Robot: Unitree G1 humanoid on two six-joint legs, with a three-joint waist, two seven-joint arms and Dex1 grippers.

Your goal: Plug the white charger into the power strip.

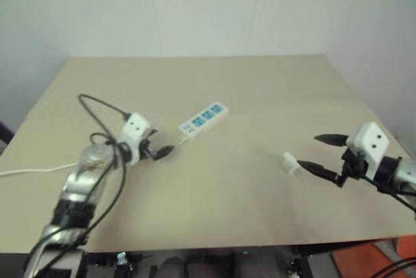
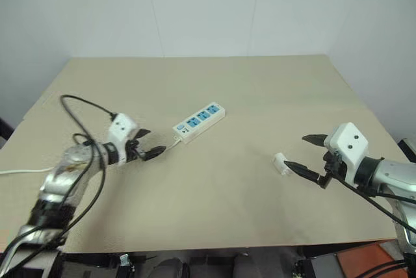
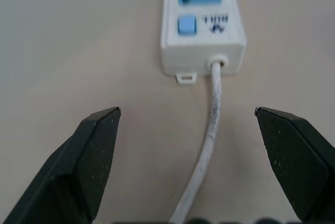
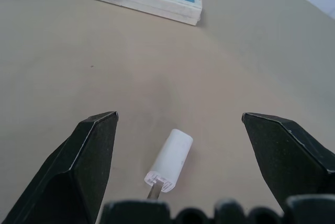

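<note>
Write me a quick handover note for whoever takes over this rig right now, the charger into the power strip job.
Left end effector: open, holding nothing, aimed at the switch end of the power strip, its fingers either side of the strip's cord.
Right end effector: open, holding nothing, lined up on the white charger.
White charger: lying on its side on the table, apart from the strip, prongs toward the right end effector.
Power strip: flat on the table, all three blue sockets free.
Done: both approaches only.
Left: grasp the charger, likely steady the strip, plug it in.
</note>
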